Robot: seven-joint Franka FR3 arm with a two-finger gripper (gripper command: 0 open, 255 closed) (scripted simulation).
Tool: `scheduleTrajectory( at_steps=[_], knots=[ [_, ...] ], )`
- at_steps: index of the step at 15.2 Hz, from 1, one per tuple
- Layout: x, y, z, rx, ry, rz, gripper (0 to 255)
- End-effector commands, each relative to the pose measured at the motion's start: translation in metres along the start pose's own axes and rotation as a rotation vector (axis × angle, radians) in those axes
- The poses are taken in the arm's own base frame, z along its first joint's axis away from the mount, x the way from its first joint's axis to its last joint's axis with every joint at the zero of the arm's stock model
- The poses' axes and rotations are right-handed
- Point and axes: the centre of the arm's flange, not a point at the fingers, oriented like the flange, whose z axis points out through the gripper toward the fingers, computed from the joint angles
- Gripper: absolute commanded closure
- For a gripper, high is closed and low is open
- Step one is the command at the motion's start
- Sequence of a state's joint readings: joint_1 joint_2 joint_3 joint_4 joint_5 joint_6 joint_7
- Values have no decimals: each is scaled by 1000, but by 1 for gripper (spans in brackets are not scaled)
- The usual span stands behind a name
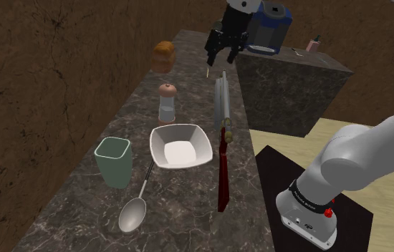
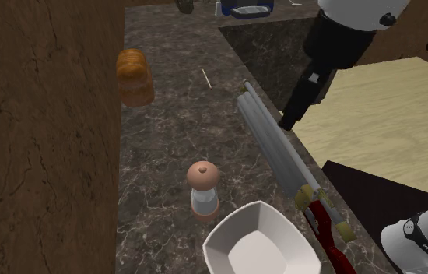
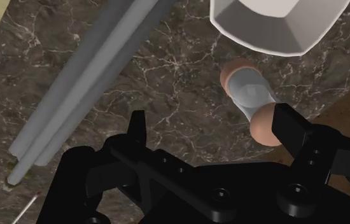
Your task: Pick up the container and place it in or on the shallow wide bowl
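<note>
Dark marbled tabletop [image 1: 181, 222] beside a brown wall | green container [image 1: 113, 161] upright at 9 o'clock of the white shallow bowl [image 1: 180, 146], near, not touching | pink-capped shaker [image 1: 167, 102] at 12 o'clock of the bowl | jaws released, empty, high over the tabletop's far end at 1 o'clock

White arm [image 1: 375, 150] w/ dark joints [image 1: 309, 192], red dot [image 1: 329, 212], black gripper [image 3: 212, 127] w/ screws [image 3: 220, 193]

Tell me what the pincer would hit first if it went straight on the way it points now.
Probably bare counter, between the grey blade and the shaker. The open pincer points down at it; one finger lines up near the shaker's end, though depth is unclear.
</note>
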State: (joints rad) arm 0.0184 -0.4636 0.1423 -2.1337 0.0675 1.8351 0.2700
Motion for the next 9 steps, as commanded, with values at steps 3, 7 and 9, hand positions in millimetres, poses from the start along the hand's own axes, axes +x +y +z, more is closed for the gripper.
scheduleTrajectory(
  at_steps=[3, 7, 9],
  knots=[
    [33, -35, 29, -15, -26, 0, 0],
    [67, -69, 59, -31, -52, 0, 0],
    [84, -86, 75, -39, -65, 0, 0]
  ],
)
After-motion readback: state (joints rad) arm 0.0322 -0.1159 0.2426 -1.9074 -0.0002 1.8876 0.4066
